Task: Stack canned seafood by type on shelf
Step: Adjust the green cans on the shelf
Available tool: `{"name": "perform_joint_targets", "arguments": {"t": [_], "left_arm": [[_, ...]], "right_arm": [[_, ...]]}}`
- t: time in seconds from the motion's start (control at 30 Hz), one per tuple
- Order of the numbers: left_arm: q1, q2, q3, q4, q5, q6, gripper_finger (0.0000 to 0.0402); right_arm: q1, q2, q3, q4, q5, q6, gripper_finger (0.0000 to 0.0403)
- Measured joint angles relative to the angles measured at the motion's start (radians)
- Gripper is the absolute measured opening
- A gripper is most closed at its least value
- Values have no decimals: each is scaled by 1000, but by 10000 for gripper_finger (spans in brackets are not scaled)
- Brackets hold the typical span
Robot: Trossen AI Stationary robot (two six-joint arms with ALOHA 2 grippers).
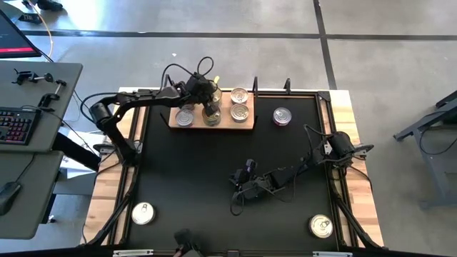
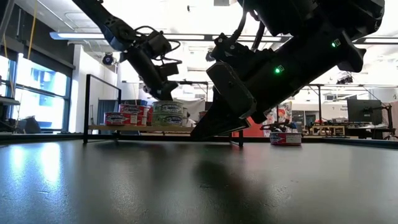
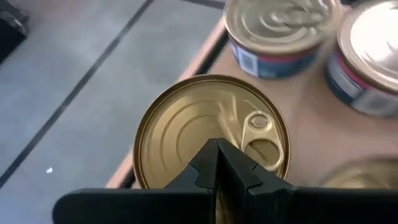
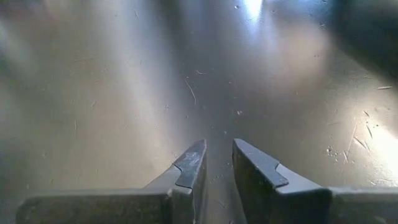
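The shelf (image 1: 211,126) is a light wooden slab at the far edge of the black mat. Several tins stand on it. My left gripper (image 1: 209,100) (image 3: 217,146) is shut and points down over a gold-lidded tin (image 3: 186,124) (image 1: 212,114). In the low view that tin (image 2: 168,107) tops a stack of two. Several red-sided tins (image 3: 280,31) (image 3: 370,56) stand beside it on the shelf. My right gripper (image 1: 238,191) (image 4: 219,149) lies low over the middle of the mat, open by a narrow gap and holding nothing. My left gripper's shut fingers (image 3: 205,162) come from above over the gold lid (image 3: 180,134), beside its pull tab (image 3: 258,121). I cannot tell whether the tips touch the lid. The tin stands upright on the tin below it.
One red-sided tin (image 1: 283,116) stands on the mat just right of the shelf. Two more tins sit near the mat's near corners, left (image 1: 143,213) and right (image 1: 320,225). A desk with a keyboard (image 1: 18,125) stands left of the table.
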Motion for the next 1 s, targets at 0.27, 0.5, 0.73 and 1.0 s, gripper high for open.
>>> {"name": "perform_joint_targets", "arguments": {"t": [0.27,0.5,0.73,1.0], "left_arm": [[-23,-71,-6,-66,7,2,0],[-52,-169,-6,-95,-2,25,0],[-243,-340,-16,-312,-4,19,0],[-598,-442,-238,-158,-9,-181,0]], "right_arm": [[0,0,0,0,0,0,70],[0,0,0,0,8,0,70],[37,-69,0,-37,90,-32,70],[125,-191,0,-51,129,-141,70]]}}
